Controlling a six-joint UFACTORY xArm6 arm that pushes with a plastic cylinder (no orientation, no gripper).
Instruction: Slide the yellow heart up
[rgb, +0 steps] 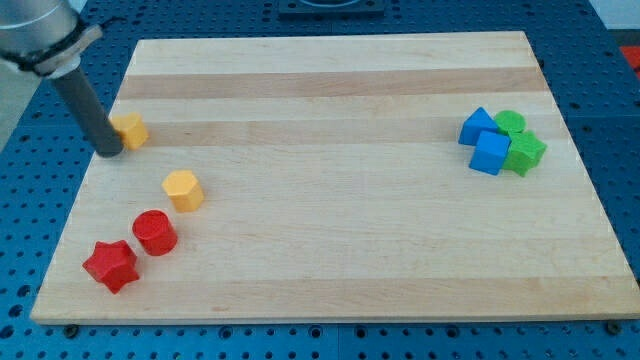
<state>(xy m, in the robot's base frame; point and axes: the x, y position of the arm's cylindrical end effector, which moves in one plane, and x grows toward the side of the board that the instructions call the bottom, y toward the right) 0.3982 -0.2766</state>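
- Tip (108, 152) first: you see my tip down on the board (330, 250) near its left edge, touching or almost touching the left side of a small yellow block.
- Nothing is held; the rod has no jaws, so it can only shove whatever it bears against.
- That yellow block (131, 130), half hidden by the rod, sits just to the view's right of my tip; its shape reads poorly, so you cannot be sure it is the heart.
- A second yellow block (184, 190) lies lower and to the right, well clear of my tip; it looks more like a rounded hexagon.
- If the upper one is the heart, my tip stands beside it, not under it, so you would judge a move round to its lower side is needed before an upward push.
- Further down, the red cylinder (155, 232) and red star (111, 265) sit close together near the lower left corner, out of the way.
- Far across, at the view's right, two blue blocks (485, 140) and two green blocks (520, 145) huddle in one touching cluster.
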